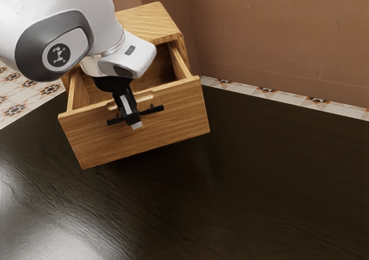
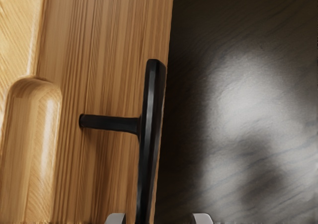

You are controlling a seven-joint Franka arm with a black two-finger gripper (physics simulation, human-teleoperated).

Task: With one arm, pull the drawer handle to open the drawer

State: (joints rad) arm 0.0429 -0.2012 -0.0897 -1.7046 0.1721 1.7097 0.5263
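Exterior view first: the white arm (image 1: 52,35) comes in from 10 o'clock and drops its hand (image 1: 131,119) onto the front of the wooden drawer (image 1: 155,127), which sits at about 10 o'clock from the picture's centre. The drawer stands well out of its cabinet (image 1: 147,21), its inside showing, so I judge the opening largely done. Its black handle (image 1: 151,109) is a straight bar across the front panel, with its long axis running nearly 9 to 3 o'clock and the 3 o'clock end a little higher. The hand meets the bar at about mid-length, crossing it almost squarely. The drawer's side walls run toward 5 o'clock over the dark bench (image 1: 259,185), so any further pull should follow that line, square to the bar. Wrist view next: the handle (image 2: 151,134) stands off the drawer front (image 2: 99,50) on a short post (image 2: 107,122), and it passes between the two pale fingertips (image 2: 115,218). One fingertip sits just beside the bar on the panel side, while the other is clear of it on the bench (image 2: 248,110) side. The hand is therefore released, straddling the bar rather than clamping it. The bar lies straight ahead of the hand along its own length, so only the panel-side finger could draw it.
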